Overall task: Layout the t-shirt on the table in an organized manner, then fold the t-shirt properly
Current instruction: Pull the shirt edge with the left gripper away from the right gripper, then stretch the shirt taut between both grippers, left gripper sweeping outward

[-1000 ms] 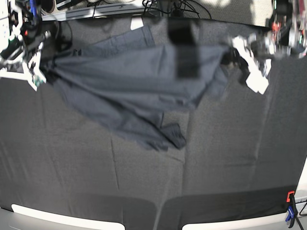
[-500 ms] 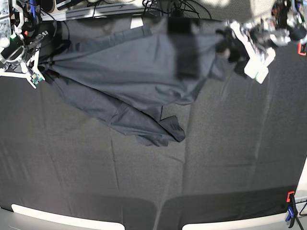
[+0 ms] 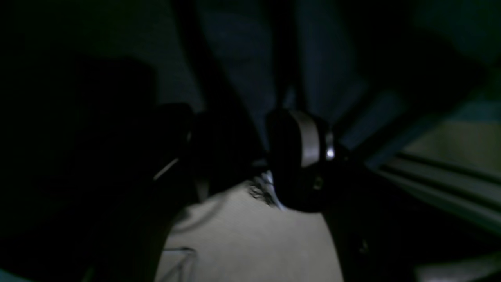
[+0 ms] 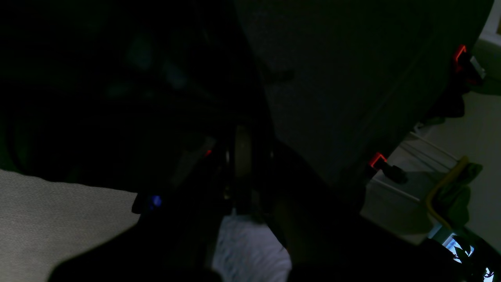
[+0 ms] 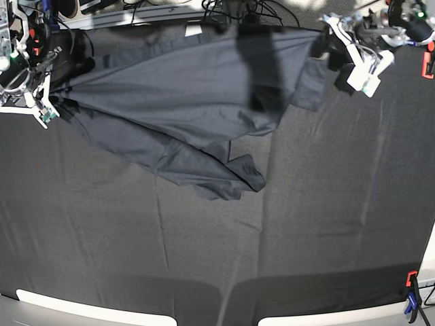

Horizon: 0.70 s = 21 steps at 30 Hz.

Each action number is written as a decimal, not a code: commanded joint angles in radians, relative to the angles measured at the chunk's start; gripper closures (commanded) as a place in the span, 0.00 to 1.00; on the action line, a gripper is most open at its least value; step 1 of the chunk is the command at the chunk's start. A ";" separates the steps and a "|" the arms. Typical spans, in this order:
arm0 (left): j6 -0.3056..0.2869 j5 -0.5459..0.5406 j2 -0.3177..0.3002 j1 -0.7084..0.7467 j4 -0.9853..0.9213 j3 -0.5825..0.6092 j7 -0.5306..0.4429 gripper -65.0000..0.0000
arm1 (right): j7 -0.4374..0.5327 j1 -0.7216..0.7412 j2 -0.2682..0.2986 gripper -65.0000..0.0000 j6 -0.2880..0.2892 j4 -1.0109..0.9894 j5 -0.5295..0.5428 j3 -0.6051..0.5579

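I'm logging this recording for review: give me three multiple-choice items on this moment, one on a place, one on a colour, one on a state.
1. Where on the table does the t-shirt lie?
A. far half
B. near edge
C. off the table

2. What colour is the t-shirt?
A. white
B. red
C. dark navy-charcoal

3. How does the t-shirt lie?
A. folded into a neat square
B. stretched wide, lower part bunched
C. rolled up

Answers: 1 A, it lies along the far edge between the left gripper and right gripper. 2 C, dark blue-grey cloth. 3 B, wrinkled folds trail toward the middle.

Both arms wide apart, left claw (image 5: pixel 325 46) part open and right claw (image 5: pixel 60 95) clamped.
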 commanded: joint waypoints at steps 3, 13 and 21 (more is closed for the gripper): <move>0.118 0.115 -0.009 0.001 0.017 -0.006 -0.057 0.59 | -0.010 0.003 0.021 1.00 0.003 0.013 -0.026 0.011; 0.130 -0.071 -0.009 0.001 0.018 -0.006 -0.058 0.59 | -0.010 0.003 0.021 1.00 0.000 0.013 -0.023 0.011; 0.127 -0.080 -0.008 -0.098 0.018 -0.006 -0.155 0.59 | -0.009 0.003 0.021 1.00 -0.012 0.013 -0.018 0.011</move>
